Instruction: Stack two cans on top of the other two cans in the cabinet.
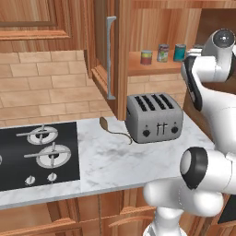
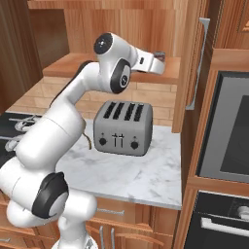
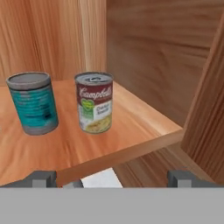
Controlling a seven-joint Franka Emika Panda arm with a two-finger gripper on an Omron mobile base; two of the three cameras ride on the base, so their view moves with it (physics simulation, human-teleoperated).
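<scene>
Three cans stood upright in a row on the cabinet [image 1: 123, 55] shelf at the left base view's upper right: dark red [image 1: 146, 57], pale-labelled [image 1: 163, 52], teal [image 1: 179, 52]. In the hand view, the teal can sat left of centre, near another pale-labelled can [image 3: 94, 102].

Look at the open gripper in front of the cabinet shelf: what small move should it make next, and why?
Probably ease forward and a little left to straddle the pale-labelled can. The gripper is open and holds nothing, its tips short of the shelf edge, and that can stands upright just left of centre in the hand view, apart from the teal can, so there looks to be room for the fingers.
</scene>
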